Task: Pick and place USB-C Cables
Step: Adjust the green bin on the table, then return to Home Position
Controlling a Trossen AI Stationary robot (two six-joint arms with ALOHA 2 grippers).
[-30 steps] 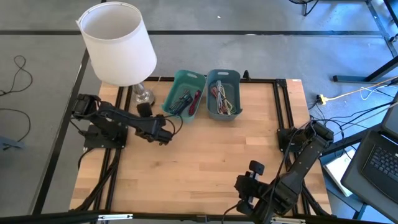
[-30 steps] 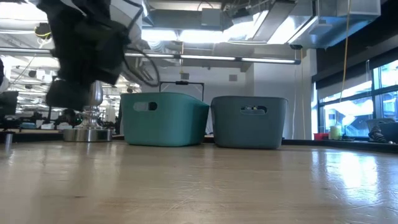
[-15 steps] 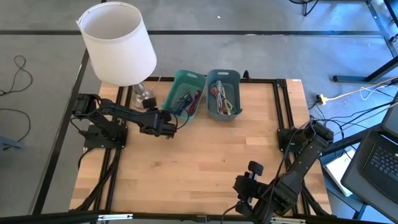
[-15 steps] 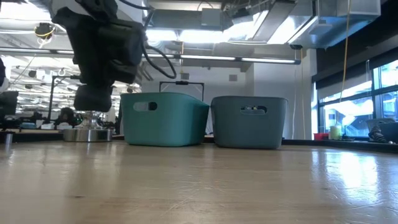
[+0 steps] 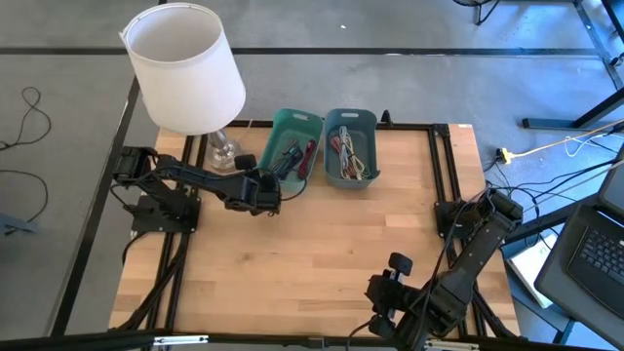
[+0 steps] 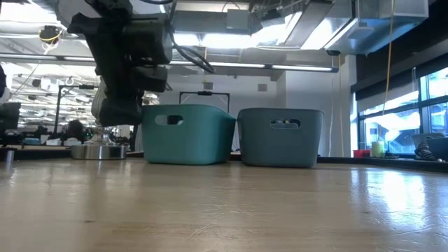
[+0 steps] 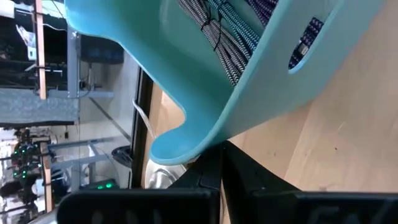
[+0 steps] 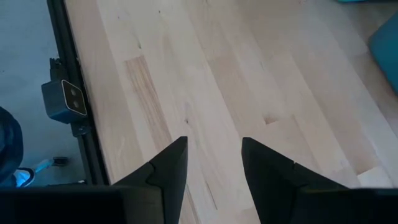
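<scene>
A white lamp [image 5: 185, 68] stands at the far left corner of the bench [image 5: 312, 253]. Just beside its base, the left gripper [image 5: 271, 192] reaches toward the near end of the teal bin [image 5: 290, 148]. Its fingers [image 7: 214, 168] are pressed together with no gap, their tips touching the bin's rounded lower corner; nothing is held between them. Inside that bin lie USB-C Cables [image 5: 291, 159], dark and magenta bundles. Just beside it stands the grey-blue bin [image 5: 350, 146], holding more cables [image 5: 349, 154] in red and cream. The right gripper [image 5: 388, 283] waits at the near right of the bench, well apart from both bins, its fingers [image 8: 168, 167] parted with a moderate gap, empty above bare wood.
</scene>
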